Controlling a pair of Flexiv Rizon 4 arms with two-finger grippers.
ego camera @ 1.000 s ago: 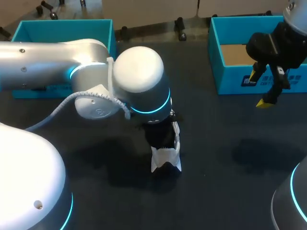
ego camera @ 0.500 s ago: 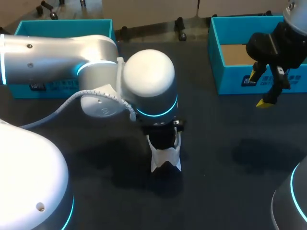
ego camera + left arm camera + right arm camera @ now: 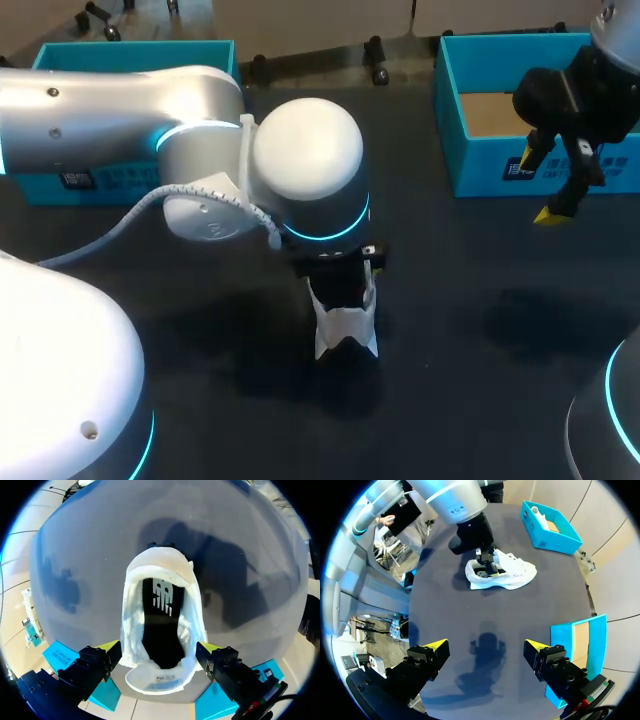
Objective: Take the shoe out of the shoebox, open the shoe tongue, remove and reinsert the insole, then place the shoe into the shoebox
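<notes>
Our white sneaker (image 3: 347, 328) stands on the dark table (image 3: 460, 310), near its middle and outside both boxes. Our left hand (image 3: 159, 647) hangs right over the tongue end of its opening, fingers spread wide with the collar between them; we cannot tell whether they touch it. The black insole (image 3: 161, 625) lies inside the sneaker. Our right hand (image 3: 545, 187) hovers just in front of the open teal shoebox (image 3: 480, 165), fingers wide and holding nothing. A second teal box (image 3: 130, 55) sits at the table's far left.
</notes>
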